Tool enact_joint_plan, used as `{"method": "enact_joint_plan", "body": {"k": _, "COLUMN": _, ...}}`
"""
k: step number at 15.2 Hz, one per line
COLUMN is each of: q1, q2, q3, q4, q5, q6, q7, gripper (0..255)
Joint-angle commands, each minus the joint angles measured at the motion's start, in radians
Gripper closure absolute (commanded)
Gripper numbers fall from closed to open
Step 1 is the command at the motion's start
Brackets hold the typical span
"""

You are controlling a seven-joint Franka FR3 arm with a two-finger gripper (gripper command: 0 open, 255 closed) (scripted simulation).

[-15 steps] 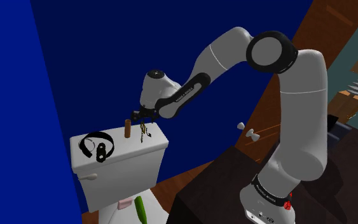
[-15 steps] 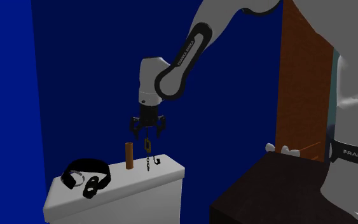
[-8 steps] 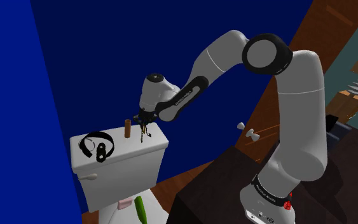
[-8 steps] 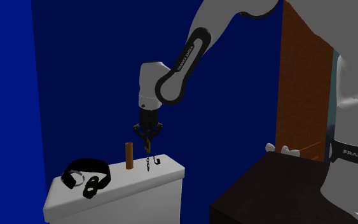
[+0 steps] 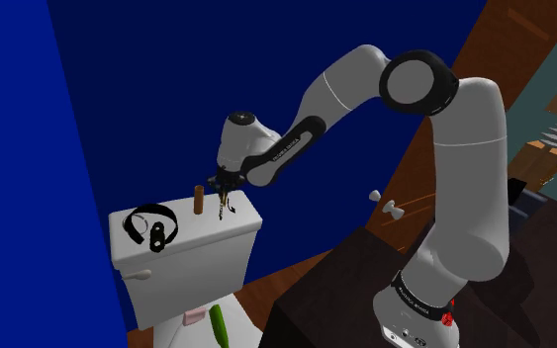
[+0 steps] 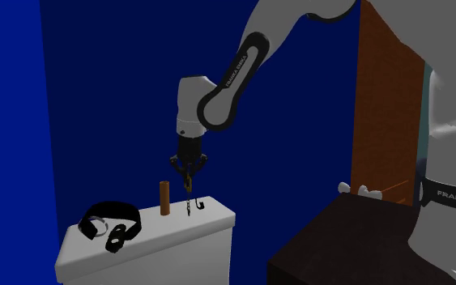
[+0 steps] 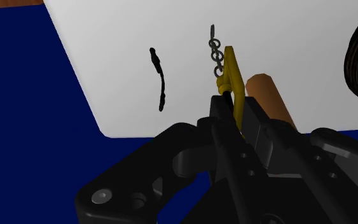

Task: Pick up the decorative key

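One step of this task reads as done, in my judgement: the grasp. I see the all-black two-finger tool (image 7: 229, 105) clamped on the upper end of the yellow decorative key (image 7: 232, 71). Its fingers press the key from both sides, with no gap showing in the wrist view. A short grey metal chain (image 7: 216, 49) hangs from the key's lower end toward the lid of the white toilet tank (image 7: 107, 63).

Position: in the second exterior view the tool (image 6: 189, 173) hangs directly above the tank (image 6: 153, 253), toward the lid's back edge. The key (image 6: 189, 193) hangs plumb beneath it. The lowest link of the chain lies very close to the lid; I cannot tell whether it touches or hangs free.

Other items on the tank lid:
- a brown upright cylinder (image 6: 164, 197), just beside the key and apart from it
- a small black curved hook-like piece (image 6: 200, 205), lying on the lid just on the key's other side
- black headphones (image 6: 119, 236), well apart toward the lid's opposite end

Remaining, as I judge it: the lift proper. The key needs raising straight up until the chain hangs plainly clear of the tank lid. A swinging chain could brush the cylinder, so I would favour a slow vertical rise.
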Motion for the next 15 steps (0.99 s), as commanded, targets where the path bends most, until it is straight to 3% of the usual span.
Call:
{"method": "enact_joint_plan", "body": {"k": 1, "q1": -0.008, "q2": -0.022, "q3": 0.01, "q4": -0.007, "q5": 0.012, "q6": -0.014, "q7": -0.012, "gripper": 255}}
{"method": "enact_joint_plan", "body": {"k": 15, "q1": -0.05, "q2": -0.145, "q3": 0.071, "q4": -0.016, "q5": 0.102, "q6": -0.124, "q7": -0.097, "gripper": 255}}
